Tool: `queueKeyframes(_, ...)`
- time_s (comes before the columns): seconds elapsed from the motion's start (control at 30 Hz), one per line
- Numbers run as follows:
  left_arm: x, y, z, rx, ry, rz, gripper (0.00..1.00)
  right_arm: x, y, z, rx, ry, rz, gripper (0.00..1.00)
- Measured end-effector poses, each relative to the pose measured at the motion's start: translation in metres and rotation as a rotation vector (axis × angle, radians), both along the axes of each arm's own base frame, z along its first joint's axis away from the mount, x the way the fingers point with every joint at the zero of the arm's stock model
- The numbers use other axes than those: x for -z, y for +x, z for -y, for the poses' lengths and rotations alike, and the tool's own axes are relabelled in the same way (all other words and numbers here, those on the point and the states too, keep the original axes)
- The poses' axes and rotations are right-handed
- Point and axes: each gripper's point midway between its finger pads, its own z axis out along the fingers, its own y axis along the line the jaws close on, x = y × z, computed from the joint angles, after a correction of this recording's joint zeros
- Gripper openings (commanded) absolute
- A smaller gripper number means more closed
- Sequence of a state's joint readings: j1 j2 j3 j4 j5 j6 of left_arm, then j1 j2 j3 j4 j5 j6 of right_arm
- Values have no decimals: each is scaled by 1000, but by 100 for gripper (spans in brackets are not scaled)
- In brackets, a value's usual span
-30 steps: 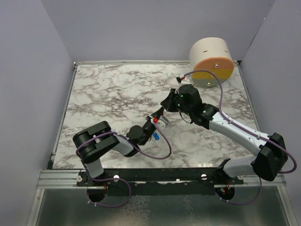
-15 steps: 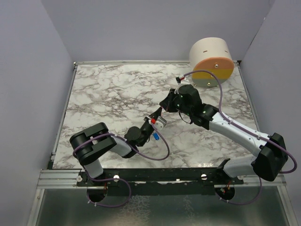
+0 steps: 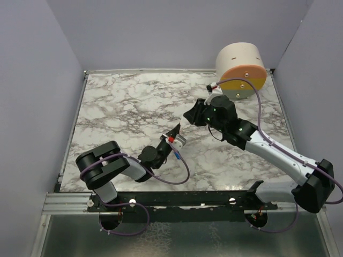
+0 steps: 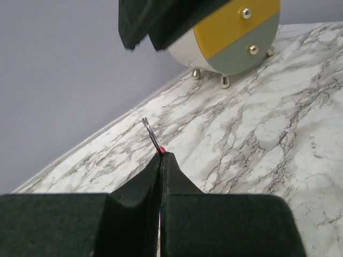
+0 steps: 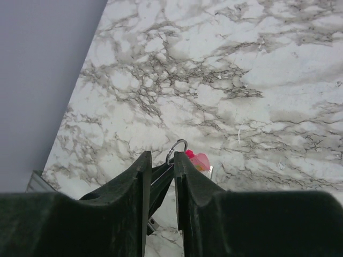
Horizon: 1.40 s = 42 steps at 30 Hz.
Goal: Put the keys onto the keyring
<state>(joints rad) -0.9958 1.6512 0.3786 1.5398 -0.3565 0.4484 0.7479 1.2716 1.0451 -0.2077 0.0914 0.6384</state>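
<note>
While the thin silver wire keyring [image 4: 151,137] with its pink-red plastic tag [image 5: 199,160] is clamped between the pressed-together fingers [image 4: 177,187] of the left gripper [image 4: 161,159], the wire loop is held clear of the white grey-veined marble table [image 3: 123,107], sticking out past the fingertips. Only a speck of the tag is seen in the left wrist view. From above, the left gripper is found near the table's middle, pointed toward the far right. The right gripper [image 5: 163,158] is held just above the keyring, not touching it. Its dark fingers [image 5: 134,187] are set a narrow gap apart, with nothing gripped between them. The tiny key with a blue plastic head [image 3: 176,155] is seen just beside the left wrist, on its near side, next to a purple cable [image 3: 185,174] and apart from both grippers' tips. Its metal part cannot be made out. A round cream drum with a yellow and grey-green face [image 3: 241,69] is stood at the far right corner, well apart from the grippers.
</note>
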Motion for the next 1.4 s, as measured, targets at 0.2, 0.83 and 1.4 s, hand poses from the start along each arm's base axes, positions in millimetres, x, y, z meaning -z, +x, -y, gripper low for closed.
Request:
queueKeyframes(0.2, 2, -8, -13, 9, -1, -8, 0, -31, -7, 11, 10, 34, 73, 25)
queueKeyframes(0.83, -85, -71, -35, 382, -171, 102, 0, 32, -21, 66, 81, -177, 134, 23)
queueKeyframes(1.4, -53, -83, -29, 493, -97, 20, 0, 35, -23, 70, 72, -185, 181, 21)
